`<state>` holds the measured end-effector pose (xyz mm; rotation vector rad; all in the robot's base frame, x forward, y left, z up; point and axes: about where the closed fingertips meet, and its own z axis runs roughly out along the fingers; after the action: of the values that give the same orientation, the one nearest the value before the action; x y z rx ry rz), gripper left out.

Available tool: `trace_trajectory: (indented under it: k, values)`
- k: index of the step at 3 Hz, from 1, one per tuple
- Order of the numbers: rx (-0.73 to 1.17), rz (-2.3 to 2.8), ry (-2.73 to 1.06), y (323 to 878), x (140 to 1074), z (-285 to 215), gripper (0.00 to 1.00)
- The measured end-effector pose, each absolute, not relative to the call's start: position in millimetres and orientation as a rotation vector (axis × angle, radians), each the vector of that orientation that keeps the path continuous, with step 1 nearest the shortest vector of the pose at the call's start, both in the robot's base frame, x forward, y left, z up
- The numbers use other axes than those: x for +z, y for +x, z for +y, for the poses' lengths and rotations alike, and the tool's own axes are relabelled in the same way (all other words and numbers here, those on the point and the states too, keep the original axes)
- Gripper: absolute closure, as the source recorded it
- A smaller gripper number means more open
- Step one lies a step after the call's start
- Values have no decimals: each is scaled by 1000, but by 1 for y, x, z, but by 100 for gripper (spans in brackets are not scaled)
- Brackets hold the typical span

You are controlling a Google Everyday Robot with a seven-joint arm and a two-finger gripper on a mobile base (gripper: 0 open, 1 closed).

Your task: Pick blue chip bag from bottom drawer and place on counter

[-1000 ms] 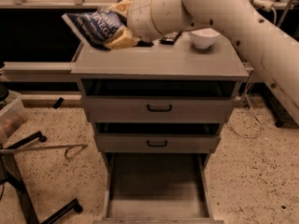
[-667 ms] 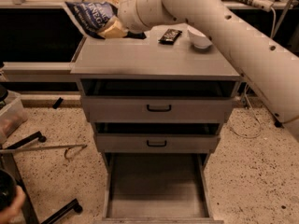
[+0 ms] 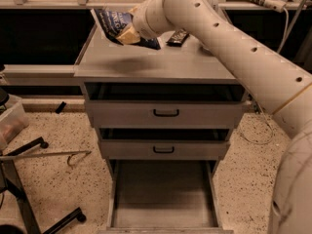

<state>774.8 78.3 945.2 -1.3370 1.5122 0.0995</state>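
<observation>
My gripper (image 3: 126, 33) is shut on the blue chip bag (image 3: 115, 23), a crinkly dark-blue bag with white lettering. I hold it tilted just above the far left part of the counter (image 3: 156, 65); its shadow falls on the grey top below. My white arm (image 3: 229, 43) reaches in from the right across the counter. The bottom drawer (image 3: 163, 194) is pulled fully open below, showing only its bare grey floor.
A small black snack packet (image 3: 177, 37) lies at the back of the counter, behind the arm. Two shallower drawers with black handles (image 3: 165, 113) sit slightly open above the bottom one. A black stand (image 3: 29, 179) and a bin (image 3: 9, 121) are on the speckled floor at left.
The arm has carried the bag forward and down over the counter's far left part. The white bowl is no longer seen.
</observation>
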Motion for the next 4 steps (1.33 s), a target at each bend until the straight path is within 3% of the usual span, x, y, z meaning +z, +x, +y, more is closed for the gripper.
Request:
trace_trajectory:
  k: [2, 3, 4]
  values:
    - [237, 1659, -1340, 780, 860, 59, 100]
    - [237, 1659, -1340, 780, 864, 59, 84]
    - [237, 1659, -1340, 780, 864, 59, 60]
